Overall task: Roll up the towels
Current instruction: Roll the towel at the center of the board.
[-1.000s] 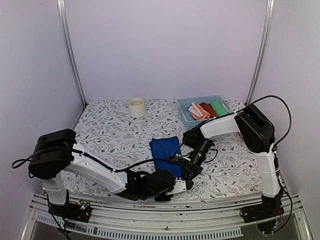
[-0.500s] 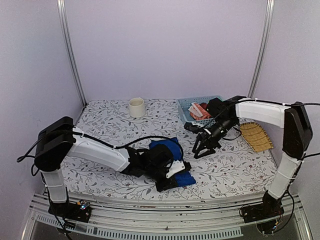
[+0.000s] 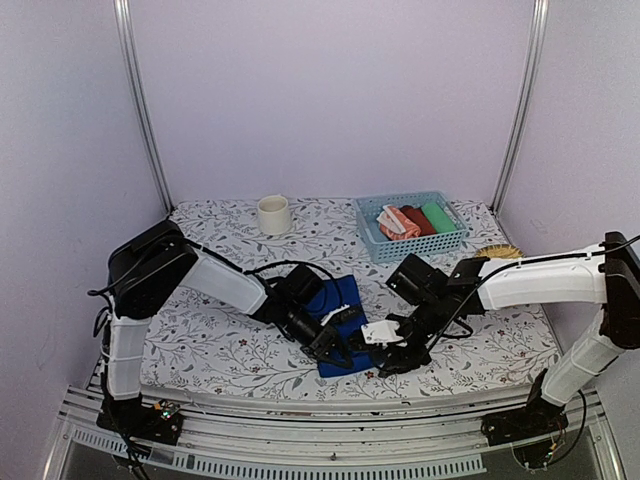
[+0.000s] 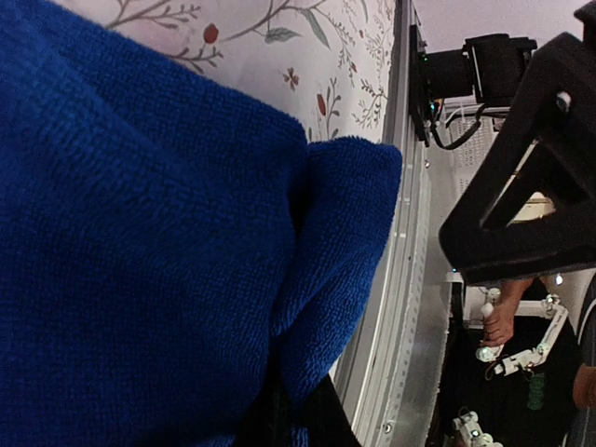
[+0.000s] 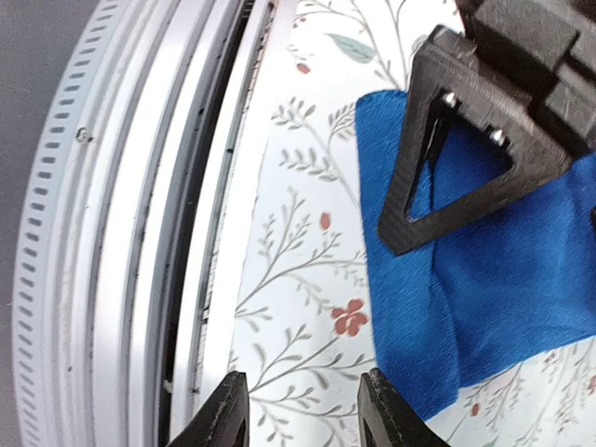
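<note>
Pinching a fold of the blue towel [image 4: 140, 233], the left hand [image 4: 293, 414] is clenched on the cloth, and its wrist view is about half filled with blue pile. A loose flap of the towel hangs off towards the near edge of the worktop [image 3: 220, 340]. From above, the blue towel [image 3: 347, 298] lies rumpled at the front middle of the worktop, partly bunched and not rolled up. The left hand [image 3: 338, 345] is low over its near part.

The right hand [image 3: 385, 345] sits just beside it on the right, close to the towel's near corner. In its own wrist view the right hand [image 5: 303, 391] is released, with a plain gap between its two fingertips and nothing in that gap. Under it are the flowered worktop [image 5: 307, 279] and the metal rail [image 5: 112, 233] along the front edge. The blue towel [image 5: 521, 270] lies just ahead and to one side of that gap. One black finger [image 5: 410, 149] of the left hand stands on the cloth.

The orange towel [image 3: 395, 222] lies rolled in the blue basket [image 3: 420, 247] at the back right of the worktop. It is next to the red roll [image 3: 418, 219] and the green roll [image 3: 438, 216], well apart from both hands. A pale cup [image 3: 273, 214] stands upright at the back, left of the basket.
</note>
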